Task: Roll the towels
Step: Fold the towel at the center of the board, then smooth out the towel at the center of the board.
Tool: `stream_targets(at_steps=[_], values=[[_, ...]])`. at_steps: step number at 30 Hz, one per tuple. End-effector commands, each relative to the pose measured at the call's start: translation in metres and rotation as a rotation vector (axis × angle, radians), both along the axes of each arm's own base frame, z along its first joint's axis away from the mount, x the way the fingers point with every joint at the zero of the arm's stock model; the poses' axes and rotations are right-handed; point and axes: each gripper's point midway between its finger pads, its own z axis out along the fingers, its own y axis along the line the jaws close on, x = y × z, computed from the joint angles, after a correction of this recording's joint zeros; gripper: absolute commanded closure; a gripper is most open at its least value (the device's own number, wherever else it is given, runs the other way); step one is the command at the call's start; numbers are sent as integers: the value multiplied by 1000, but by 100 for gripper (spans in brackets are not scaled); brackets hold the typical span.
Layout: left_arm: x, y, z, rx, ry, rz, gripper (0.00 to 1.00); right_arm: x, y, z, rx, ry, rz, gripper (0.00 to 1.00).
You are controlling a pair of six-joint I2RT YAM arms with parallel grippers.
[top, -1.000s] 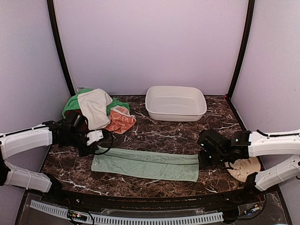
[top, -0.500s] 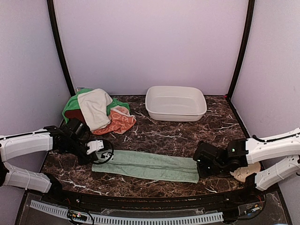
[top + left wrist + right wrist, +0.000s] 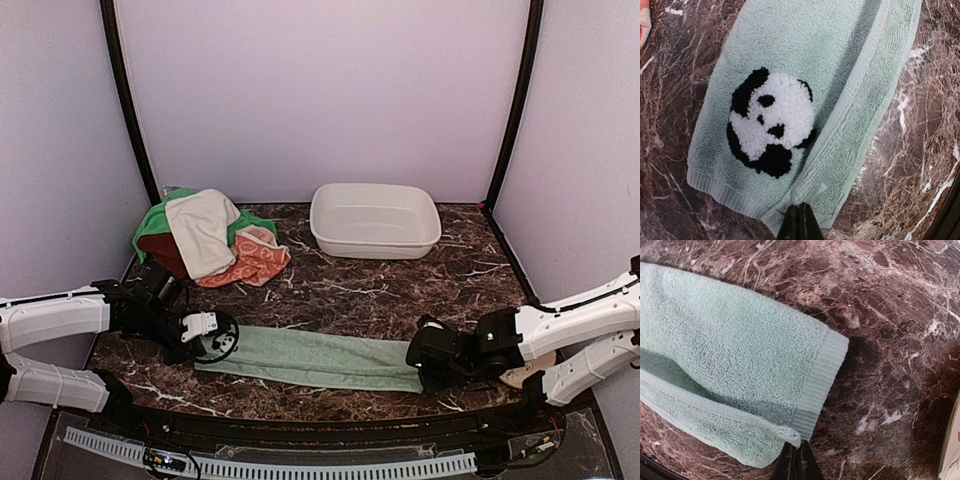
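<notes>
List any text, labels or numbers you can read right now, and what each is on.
None readable. The sage-green towel carries only a panda motif, no lettering. A small white tag at its hem shows nothing legible.

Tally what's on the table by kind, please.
Towels: 4: sage-green towel, cream-white towel, bright green towel, orange towel
Basin: 1
Plate, partly hidden by the right arm: 1
Total: 6

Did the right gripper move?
Yes. The right gripper, pinching the towel, slid toward the near edge of the table, away from the basin.
</notes>
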Motion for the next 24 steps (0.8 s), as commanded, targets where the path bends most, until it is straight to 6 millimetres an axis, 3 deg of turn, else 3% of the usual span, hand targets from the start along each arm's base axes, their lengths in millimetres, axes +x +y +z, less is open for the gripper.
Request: stream_targets(at_steps=[1,2,8,12,15,19,24], values=[[-15,7,-11,20,47,7,100,-11,-11,-9,-55,2,-8,93],[-15,7,-10,19,47,5,99,-13,-9,-8,-49,2,-3,91],[-19,-1,8,-15,64,-40,68,-22,6,13,37,16,57,60],[-24,-3,15,-27,77,-76,59,-17,12,41,102,-14,58,51],[-16,-5,26,-31,45,-76,58,-7,21,65,168,-31,59,49],[3,-5,43,-4,-45,-80,58,8,21,78,198,-44,23,48],[25,-25,61,-67,-55,-60,58,29,46,56,283,1,-21,59]])
